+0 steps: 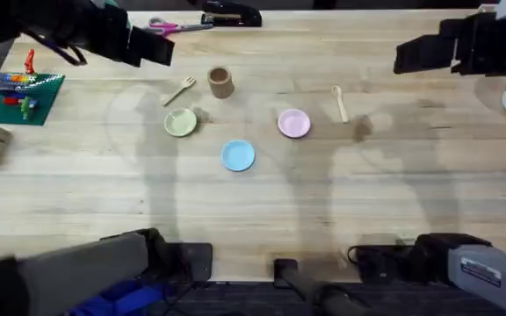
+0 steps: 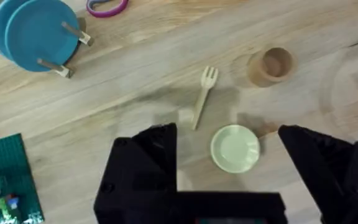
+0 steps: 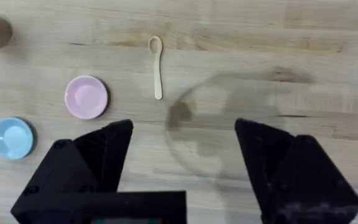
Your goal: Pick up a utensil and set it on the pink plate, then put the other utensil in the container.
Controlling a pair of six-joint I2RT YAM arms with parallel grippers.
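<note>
The wooden fork [image 1: 180, 90] [image 2: 204, 96] lies flat on the table, left of the brown wooden cup [image 1: 220, 82] [image 2: 270, 65]. The pink plate [image 1: 294, 123] [image 3: 87, 96] sits bare near the table's middle, and the wooden spoon [image 1: 340, 103] [image 3: 157, 65] lies just to its right. My left gripper [image 1: 158, 51] [image 2: 226, 132] hovers open, high over the far left, holding nothing. My right gripper [image 1: 408, 56] [image 3: 184, 128] hovers open over the far right, apart from the spoon and also holding nothing.
A pale yellow plate [image 1: 180, 122] [image 2: 235, 148] and a light blue plate [image 1: 238, 155] [image 3: 13, 137] sit near the pink one. A green brick baseplate [image 1: 25, 96] sits at the far left, and scissors [image 1: 169, 26], a stapler [image 1: 231, 15] and a rack of blue plates [image 2: 39, 34] line the back edge, left of the middle.
</note>
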